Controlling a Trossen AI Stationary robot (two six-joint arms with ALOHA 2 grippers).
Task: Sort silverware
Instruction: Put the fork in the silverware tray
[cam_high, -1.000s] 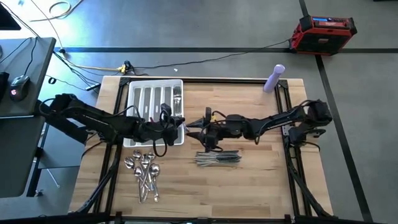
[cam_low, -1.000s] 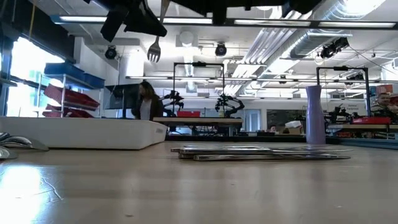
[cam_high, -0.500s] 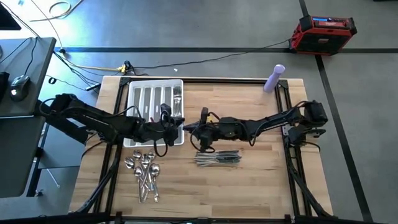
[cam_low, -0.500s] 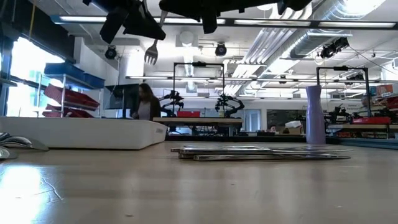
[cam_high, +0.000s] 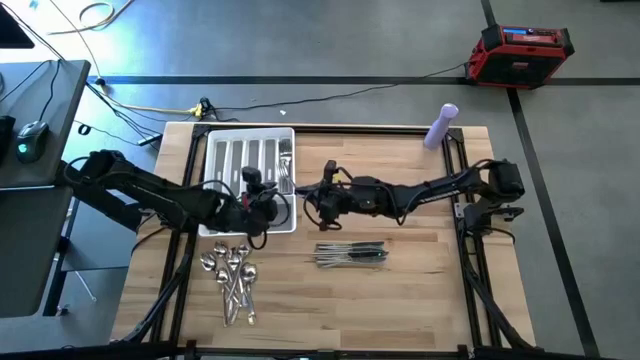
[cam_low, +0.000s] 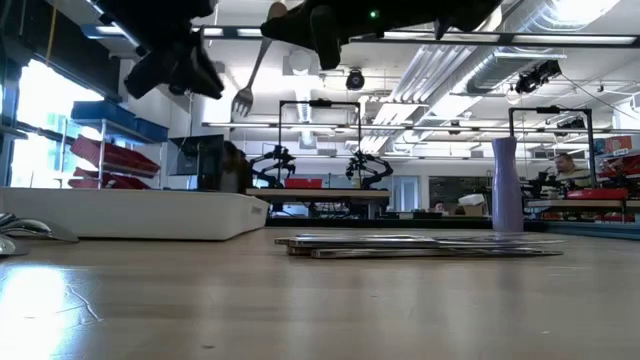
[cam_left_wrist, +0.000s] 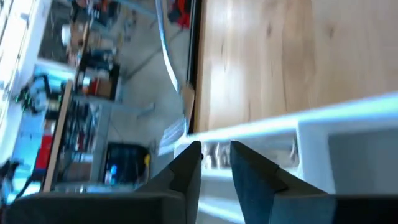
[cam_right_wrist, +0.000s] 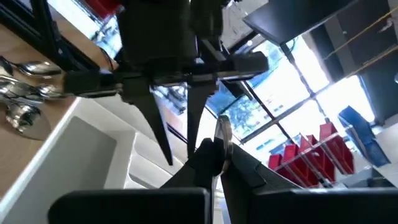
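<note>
A silver fork (cam_low: 250, 78) hangs in the air above the right edge of the white tray (cam_high: 215, 150), with my right gripper (cam_right_wrist: 216, 149) shut on it. My left gripper (cam_left_wrist: 216, 163) is open just left of the fork, over the tray and off the fork. More silverware lies on the table. A heap of spoons (cam_high: 230, 275) sits in front of the tray. A bundle of long pieces (cam_high: 350, 255) lies near the middle. My right gripper pinches the fork's handle near its free end (cam_right_wrist: 222, 132) between its two fingers. The fingers come in about level from the table's right. The fork slants down and away from them, tines (cam_low: 242, 100) lowest, lifted clear of tray and table.
A purple bottle (cam_high: 441, 125) stands at the far right of the table. A few pieces lie in the tray's right-hand compartment (cam_high: 285, 165). Bare wood lies to the right of and in front of the bundle.
My right gripper has moved toward the table's left and taken hold of the fork's handle. My left gripper has let go of the fork, drawn back toward the left and tipped downward. The fork, which hung nearly upright, now slants with its tines toward the left.
</note>
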